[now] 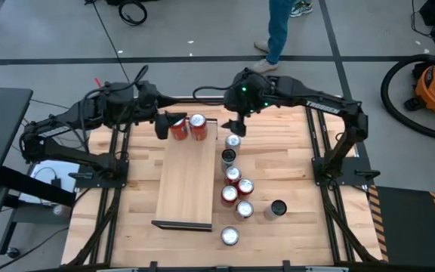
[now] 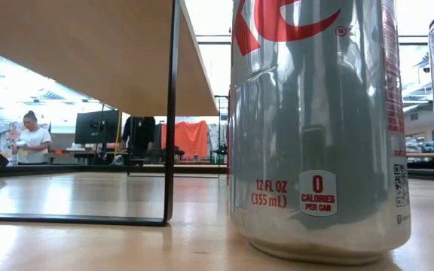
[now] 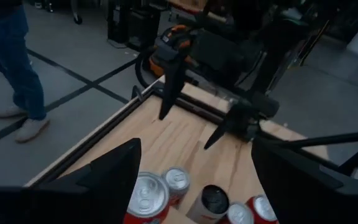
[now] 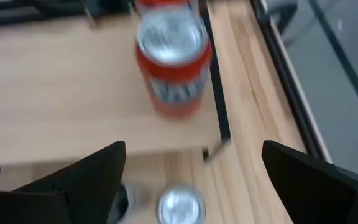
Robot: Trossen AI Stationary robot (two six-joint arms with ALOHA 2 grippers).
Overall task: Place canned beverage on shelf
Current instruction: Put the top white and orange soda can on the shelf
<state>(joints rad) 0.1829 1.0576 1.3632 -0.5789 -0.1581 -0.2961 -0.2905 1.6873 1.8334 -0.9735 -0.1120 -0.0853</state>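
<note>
at far end of shelf (image 1: pixel 186 181): 2 red cans (image 1: pixel 197 126), left gripper (image 1: pixel 168 125) spread near them, right gripper (image 1: pixel 234 126) spread, empty.

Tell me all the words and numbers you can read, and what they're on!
"12 FL OZ (355 mL)": on the big silver can, low view.
"0 CALORIES PER CAN": same can.
Red letters at its top are cut off; the tiny side print is too small to read.
Lettering on the right arm reads "TROSSEN".
</note>
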